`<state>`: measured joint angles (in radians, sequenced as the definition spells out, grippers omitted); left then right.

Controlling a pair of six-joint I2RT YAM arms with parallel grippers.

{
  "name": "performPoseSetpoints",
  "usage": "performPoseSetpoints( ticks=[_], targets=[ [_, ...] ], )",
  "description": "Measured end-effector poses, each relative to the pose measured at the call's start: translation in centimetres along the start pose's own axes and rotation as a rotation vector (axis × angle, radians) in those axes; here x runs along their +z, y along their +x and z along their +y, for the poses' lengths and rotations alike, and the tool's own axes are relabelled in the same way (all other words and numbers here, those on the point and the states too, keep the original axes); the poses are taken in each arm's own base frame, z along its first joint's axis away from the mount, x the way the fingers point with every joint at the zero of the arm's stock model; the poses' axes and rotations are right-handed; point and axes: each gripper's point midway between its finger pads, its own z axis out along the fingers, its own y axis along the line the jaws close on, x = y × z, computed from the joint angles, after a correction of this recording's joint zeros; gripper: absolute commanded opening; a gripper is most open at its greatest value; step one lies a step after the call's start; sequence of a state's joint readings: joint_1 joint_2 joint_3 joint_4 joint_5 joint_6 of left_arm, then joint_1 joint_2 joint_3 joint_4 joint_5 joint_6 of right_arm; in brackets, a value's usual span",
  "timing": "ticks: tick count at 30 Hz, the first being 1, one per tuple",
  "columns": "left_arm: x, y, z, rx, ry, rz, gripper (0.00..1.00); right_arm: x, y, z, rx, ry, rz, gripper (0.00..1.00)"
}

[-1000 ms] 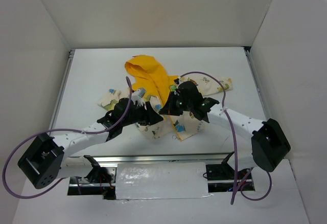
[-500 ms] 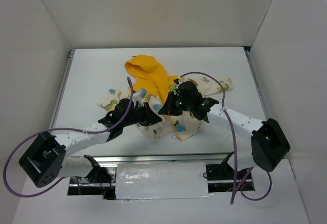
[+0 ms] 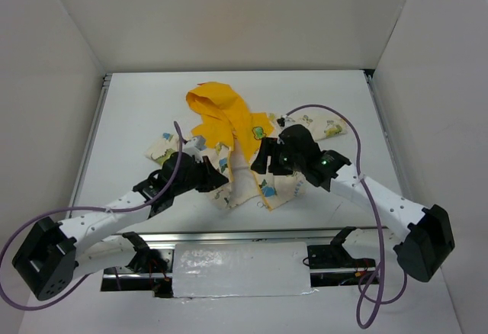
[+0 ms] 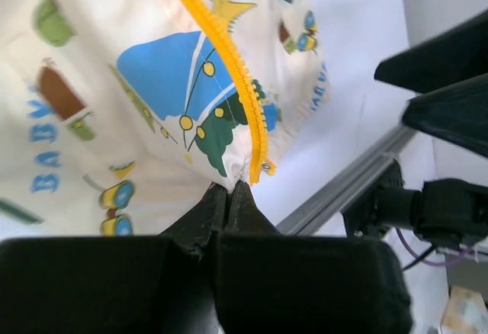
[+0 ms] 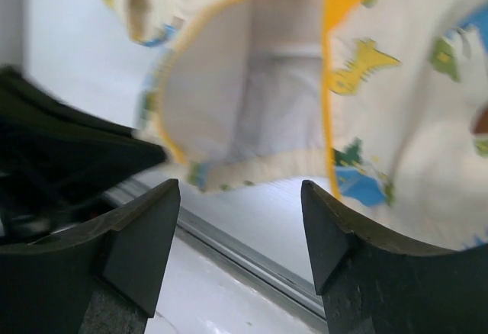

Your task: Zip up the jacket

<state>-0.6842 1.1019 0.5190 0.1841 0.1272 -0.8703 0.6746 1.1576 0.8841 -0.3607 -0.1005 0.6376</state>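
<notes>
- Judged the task barely begun; saw no teeth joined anywhere; reckoned all of it remained: mate the two zip halves at the hem, then run the slider up.
- Found the jacket (image 3: 232,124) crumpled at the middle of the table (image 3: 137,113), between both arms; yellow hood (image 3: 207,99) toward the far wall.
- Noted front panels spread apart, pale lining (image 5: 259,97) exposed in the right wrist view; cream fabric with cartoon prints, rumpled.
- Read the left gripper (image 4: 229,195) as pinched tight on the hem, just below the zip end.
- Read the right gripper (image 5: 236,197) as wide apart, holding nothing, hovering over the opening.
- Traced one yellow zip tape (image 4: 229,59) unmated down to its lower end; could not spot the slider.
</notes>
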Motion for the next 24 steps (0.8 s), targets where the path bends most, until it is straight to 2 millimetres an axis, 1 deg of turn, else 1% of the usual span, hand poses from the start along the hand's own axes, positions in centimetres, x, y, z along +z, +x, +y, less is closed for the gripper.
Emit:
performPoseSetpoints(
  ticks=[1,3,5,7,10,15,21,24],
  targets=[
    [-0.4,-0.2,0.2,-0.002,-0.019,-0.012,0.0,-0.1,0.4,-0.7,-0.01,0.034,0.013,0.71],
    [-1.2,-0.5,0.8,-0.009,-0.056,-0.036,0.0,0.3,2.1,-2.7,-0.03,0.13,0.071,0.69],
    [-1.8,-0.7,1.3,-0.024,-0.086,-0.058,0.0,0.7,4.4,-4.7,-0.049,0.234,0.152,0.68],
    [-2.2,-0.7,1.9,-0.03,-0.115,-0.064,0.0,0.6,6.5,-6.3,-0.079,0.328,0.221,0.67],
    [-2.4,-0.3,2.7,-0.034,-0.15,-0.051,0.0,0.0,8.7,-7.4,-0.123,0.414,0.281,0.67],
    [-2.5,0.1,3.2,-0.034,-0.17,-0.036,0.0,0.0,10.7,-8.6,-0.173,0.491,0.34,0.66],
    [-2.5,0.4,3.2,-0.01,-0.164,-0.018,0.0,0.9,11.8,-10.6,-0.216,0.57,0.39,0.61],
    [-2.6,0.6,3.2,-0.006,-0.16,-0.009,0.0,1.4,12.4,-11.3,-0.231,0.593,0.416,0.56]
  ],
)
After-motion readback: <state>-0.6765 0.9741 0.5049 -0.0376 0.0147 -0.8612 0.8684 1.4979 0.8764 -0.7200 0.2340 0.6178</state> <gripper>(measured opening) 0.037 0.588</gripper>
